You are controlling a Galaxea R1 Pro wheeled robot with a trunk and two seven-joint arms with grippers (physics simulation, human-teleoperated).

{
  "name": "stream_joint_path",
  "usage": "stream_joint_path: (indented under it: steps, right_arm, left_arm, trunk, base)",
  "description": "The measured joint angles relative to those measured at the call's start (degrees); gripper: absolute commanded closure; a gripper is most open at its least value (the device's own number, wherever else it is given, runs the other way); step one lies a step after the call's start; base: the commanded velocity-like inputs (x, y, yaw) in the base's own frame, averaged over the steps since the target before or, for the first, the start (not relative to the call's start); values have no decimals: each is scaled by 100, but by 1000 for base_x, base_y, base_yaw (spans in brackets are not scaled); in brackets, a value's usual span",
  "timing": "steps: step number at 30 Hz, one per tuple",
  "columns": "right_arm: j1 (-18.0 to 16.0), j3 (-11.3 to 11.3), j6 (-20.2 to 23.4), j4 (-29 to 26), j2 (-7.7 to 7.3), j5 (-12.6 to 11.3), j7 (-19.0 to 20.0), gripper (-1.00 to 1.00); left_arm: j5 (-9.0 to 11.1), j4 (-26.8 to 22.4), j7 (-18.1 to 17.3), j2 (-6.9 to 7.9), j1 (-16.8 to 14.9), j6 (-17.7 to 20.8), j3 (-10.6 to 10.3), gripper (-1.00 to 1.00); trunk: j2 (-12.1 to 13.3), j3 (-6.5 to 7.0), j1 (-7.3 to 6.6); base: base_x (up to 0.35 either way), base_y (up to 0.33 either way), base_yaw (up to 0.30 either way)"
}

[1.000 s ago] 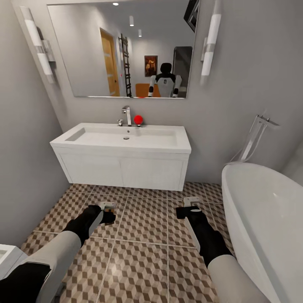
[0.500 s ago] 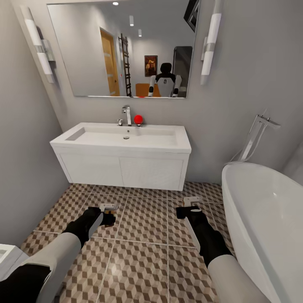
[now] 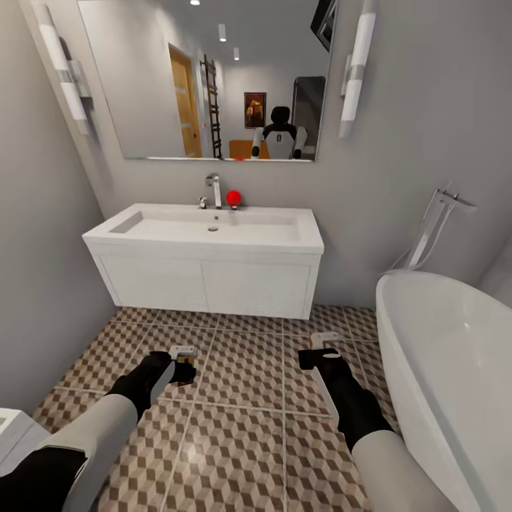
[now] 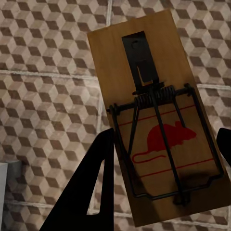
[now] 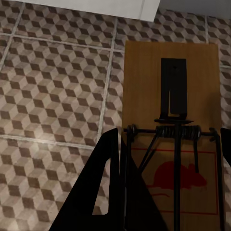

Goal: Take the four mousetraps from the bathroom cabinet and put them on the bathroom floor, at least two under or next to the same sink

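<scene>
Head view: two mousetraps held above bathroom floor (image 3: 242,427), bathroom sink (image 3: 213,231) at 12 o'clock.
Left gripper (image 3: 186,361) clamps left mousetrap (image 4: 154,120); right gripper (image 3: 321,348) clamps right mousetrap (image 5: 173,130).

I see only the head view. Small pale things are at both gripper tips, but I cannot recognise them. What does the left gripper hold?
Observer: In the left wrist view the left gripper is shut on a mousetrap, a wooden slab with a wire spring and a red mouse print.
Operator: And the right one?
Observer: The right gripper is shut on a second mousetrap of the same kind.
Operator: What lies beyond that second trap?
Observer: The bathroom floor, and past it the white lower edge of the vanity under the bathroom sink.
</scene>
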Motion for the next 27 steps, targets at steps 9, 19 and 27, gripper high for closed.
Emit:
stream_joint_path:
  steps: [9,19,27]
  right_arm:
    - [0,3,4,0,14,0,0,100]
    - [0,3,5,0,15,-1,0,100]
    - [0,3,5,0,16,0,0,100]
  left_arm:
    - [0,-8,-1,-32,0,0,1,100]
    - [0,-11,-1,-41,0,1,-4,100]
    - [0,-12,-1,-47,0,1,-7,100]
  trunk:
    - [-361,-162,198]
    - [-762,-341,417]
    - [-1083,-485,593]
  base:
    - [0,0,0]
    - [0,0,0]
    - [0,0,0]
